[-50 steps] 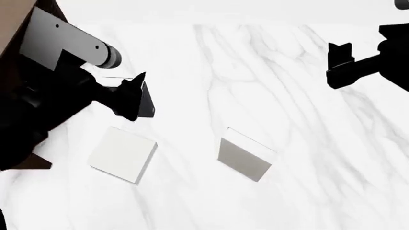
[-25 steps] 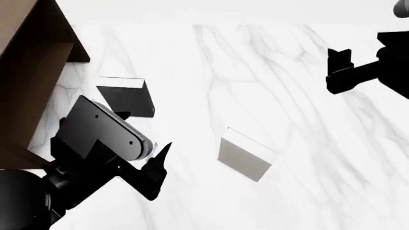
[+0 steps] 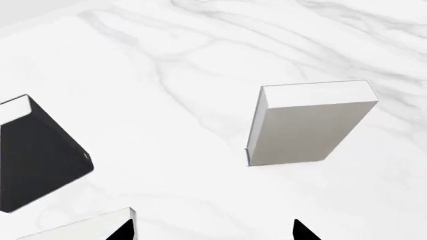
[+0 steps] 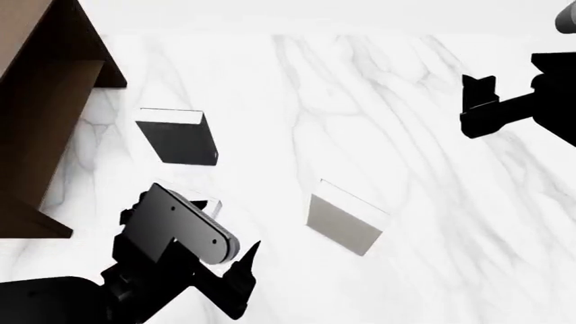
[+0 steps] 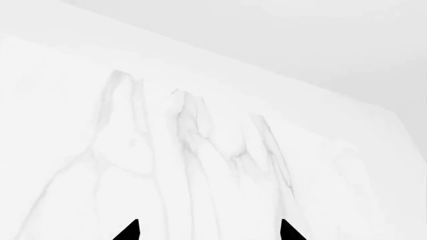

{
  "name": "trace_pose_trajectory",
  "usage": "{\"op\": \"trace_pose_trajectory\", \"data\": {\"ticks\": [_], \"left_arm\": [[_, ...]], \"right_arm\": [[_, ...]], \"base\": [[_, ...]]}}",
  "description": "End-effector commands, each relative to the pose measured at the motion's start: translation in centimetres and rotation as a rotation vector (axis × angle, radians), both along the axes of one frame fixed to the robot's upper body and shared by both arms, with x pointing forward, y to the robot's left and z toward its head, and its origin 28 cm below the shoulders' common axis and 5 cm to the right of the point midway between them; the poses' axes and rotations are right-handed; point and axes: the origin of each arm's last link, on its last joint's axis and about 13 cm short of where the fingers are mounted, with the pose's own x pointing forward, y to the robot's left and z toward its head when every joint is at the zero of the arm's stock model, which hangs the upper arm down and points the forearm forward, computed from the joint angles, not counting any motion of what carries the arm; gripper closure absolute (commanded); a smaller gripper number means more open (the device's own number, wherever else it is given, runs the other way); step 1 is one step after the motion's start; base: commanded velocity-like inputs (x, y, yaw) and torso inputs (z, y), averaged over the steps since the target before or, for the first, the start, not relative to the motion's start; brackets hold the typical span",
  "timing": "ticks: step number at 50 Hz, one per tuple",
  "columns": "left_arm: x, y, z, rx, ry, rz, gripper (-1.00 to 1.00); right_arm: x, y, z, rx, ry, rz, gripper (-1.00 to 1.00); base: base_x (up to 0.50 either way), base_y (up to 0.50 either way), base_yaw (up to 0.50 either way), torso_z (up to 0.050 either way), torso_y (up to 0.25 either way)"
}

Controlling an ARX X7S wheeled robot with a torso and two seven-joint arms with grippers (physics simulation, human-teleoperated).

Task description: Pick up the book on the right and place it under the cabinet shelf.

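Head view shows the task not yet begun in substance: the book (image 4: 344,224), pale and untouched, stands upright on the marble table (image 4: 405,169), well apart from the cabinet (image 4: 45,115) at far left. No grasp, lift or placement under the cabinet shelf has taken place.

The left gripper (image 4: 241,280) hovers low, near the book's left side but clear of it. In its wrist view the fingertips stand wide apart, holding nothing, with the book (image 3: 307,125) ahead of them. A dark book (image 4: 178,137) lies nearer the cabinet; another pale book (image 3: 87,227) sits just by the left fingers.

The right gripper (image 4: 477,101) hangs high at right, empty, fingertips spread, well apart from the book.
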Motion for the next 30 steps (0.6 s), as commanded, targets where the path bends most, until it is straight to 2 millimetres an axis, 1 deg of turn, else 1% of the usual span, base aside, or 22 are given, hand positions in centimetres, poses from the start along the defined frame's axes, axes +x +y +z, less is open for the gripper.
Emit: {"op": "trace_pose_trajectory", "data": {"ticks": [1,12,30], "left_arm": [[0.5,-0.7,-1.8,-0.009,0.049,-0.029,-1.0],[1.1,-1.4,-3.3,-0.012,0.086,-0.053,-1.0],[2.2,-1.9,-4.1,-0.042,0.107,-0.036,-1.0]], "right_arm": [[-0.1,-0.2,-0.1,0.006,0.003,-0.005,-1.0],[0.1,0.0,-0.4,0.005,0.01,-0.004,-1.0],[-0.1,-0.1,-0.7,0.006,0.016,-0.005,-1.0]], "base": [[0.0,0.0,0.0,0.0,0.0],[0.0,0.0,0.0,0.0,0.0],[0.0,0.0,0.0,0.0,0.0]]}}
